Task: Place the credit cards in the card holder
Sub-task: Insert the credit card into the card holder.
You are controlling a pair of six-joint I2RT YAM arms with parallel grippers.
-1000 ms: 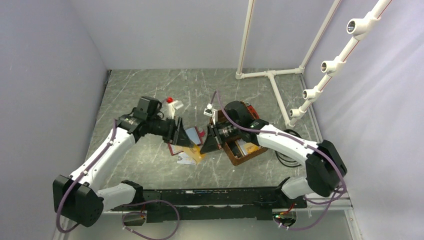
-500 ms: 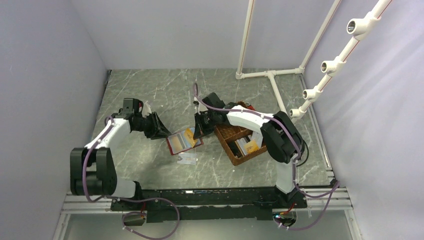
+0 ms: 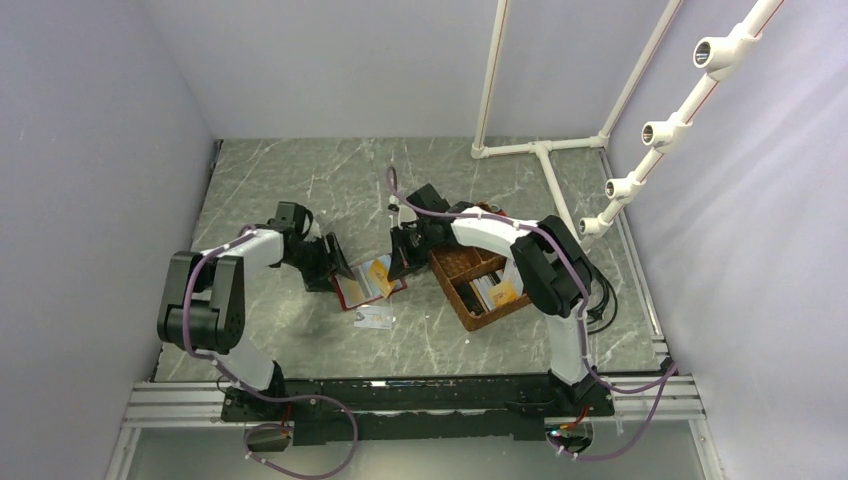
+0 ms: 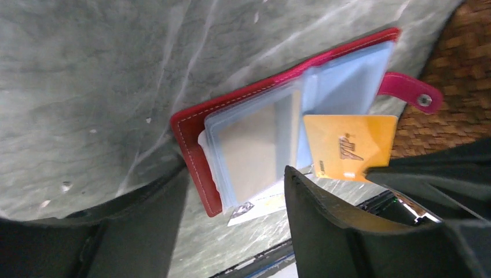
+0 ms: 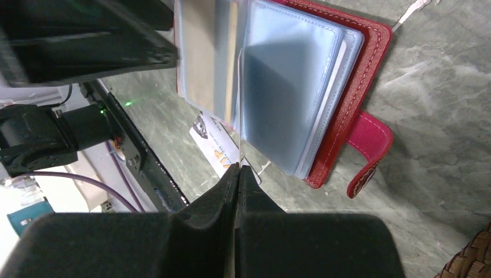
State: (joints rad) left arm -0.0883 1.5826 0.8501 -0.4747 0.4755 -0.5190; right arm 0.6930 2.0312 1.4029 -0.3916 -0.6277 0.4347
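Observation:
The card holder [image 3: 355, 291] is a dark red wallet lying open on the table, its clear sleeves up. In the left wrist view its red cover [image 4: 191, 139] and snap tab [image 4: 412, 92] show. My right gripper [image 3: 397, 265] is shut on a tan-orange credit card [image 4: 347, 145], whose edge meets the sleeves on the wallet's right side. In the right wrist view that card [image 5: 239, 139] is edge-on between the shut jaws [image 5: 238, 167]. My left gripper [image 4: 236, 171] is open, its fingers straddling the wallet's near left corner. A white card [image 3: 373, 318] lies flat on the table beside the wallet.
A brown woven basket [image 3: 455, 298] stands right of the wallet, with more cards [image 3: 497, 292] inside. Its weave shows in the left wrist view [image 4: 457, 69]. A white pipe frame [image 3: 540, 150] stands at the back right. Walls close in the left and rear.
My left gripper has moved right, up to the wallet's left edge. My right gripper keeps the orange card at the wallet's right side.

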